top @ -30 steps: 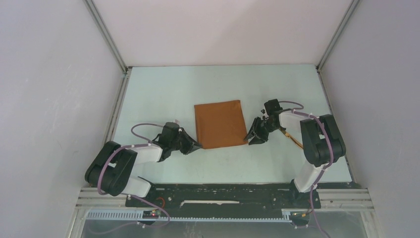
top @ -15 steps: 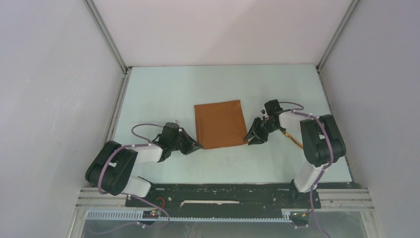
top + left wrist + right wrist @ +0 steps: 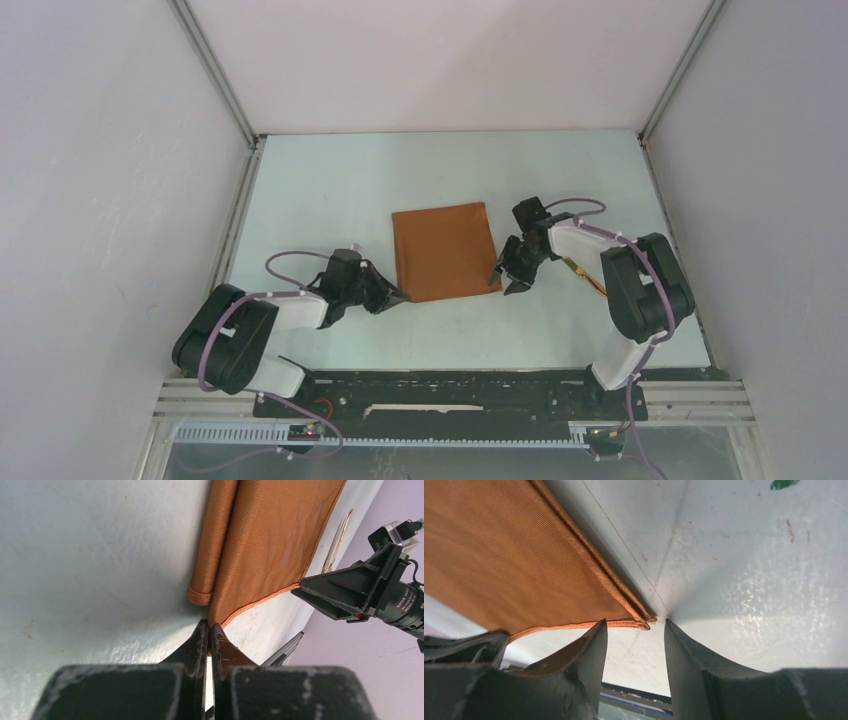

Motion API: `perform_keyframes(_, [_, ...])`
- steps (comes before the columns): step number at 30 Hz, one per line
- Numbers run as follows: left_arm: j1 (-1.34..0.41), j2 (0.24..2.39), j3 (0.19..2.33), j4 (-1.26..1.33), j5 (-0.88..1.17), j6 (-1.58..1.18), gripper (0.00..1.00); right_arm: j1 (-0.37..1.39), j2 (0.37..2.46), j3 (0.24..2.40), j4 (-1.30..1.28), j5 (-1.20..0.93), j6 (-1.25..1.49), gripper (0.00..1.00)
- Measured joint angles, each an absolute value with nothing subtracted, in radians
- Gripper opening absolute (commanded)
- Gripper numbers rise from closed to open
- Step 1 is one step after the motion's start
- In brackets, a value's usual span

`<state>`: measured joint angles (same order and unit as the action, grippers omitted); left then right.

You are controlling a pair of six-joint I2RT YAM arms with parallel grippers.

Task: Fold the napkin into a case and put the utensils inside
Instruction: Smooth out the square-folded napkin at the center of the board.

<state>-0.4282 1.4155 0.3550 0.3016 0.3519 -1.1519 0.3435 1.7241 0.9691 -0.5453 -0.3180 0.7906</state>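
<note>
Table (image 3: 330,190): pale green top, scuffed and lightly scratched, one small green mark (image 3: 784,484) on the right part; napkin (image 3: 443,250): rust-orange, lying flat near the middle, doubled, two hemmed layers showing at its near corners; utensils (image 3: 592,281): thin, golden, lying right of the napkin, apart from it, partly hidden.

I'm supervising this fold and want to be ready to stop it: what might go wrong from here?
1. The left fingers pinch only the very tip of one near corner of the napkin; it may slip out when lifted.
2. The right fingers stand open around the other near corner, where two layers show; closing may catch just one.
3. The utensils lie close by the right arm; a sweep might knock them.
</note>
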Motion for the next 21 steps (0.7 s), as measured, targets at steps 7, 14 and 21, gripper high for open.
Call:
perform_keyframes(7, [-0.428,1.416,0.355,0.315,0.37,-1.152,0.03,0.395,1.77,1.06,-0.691,-0.162,0.826,0.43])
perform_keyframes(14, [-0.421,1.45,0.355,0.341,0.397,-1.152,0.03,0.403,1.781,1.074,-0.721,-0.138,0.851,0.43])
perform_keyframes(21, [-0.402,1.453,0.339,0.374,0.413,-1.152,0.02,0.403,1.802,1.099,-0.744,-0.139,0.86,0.43])
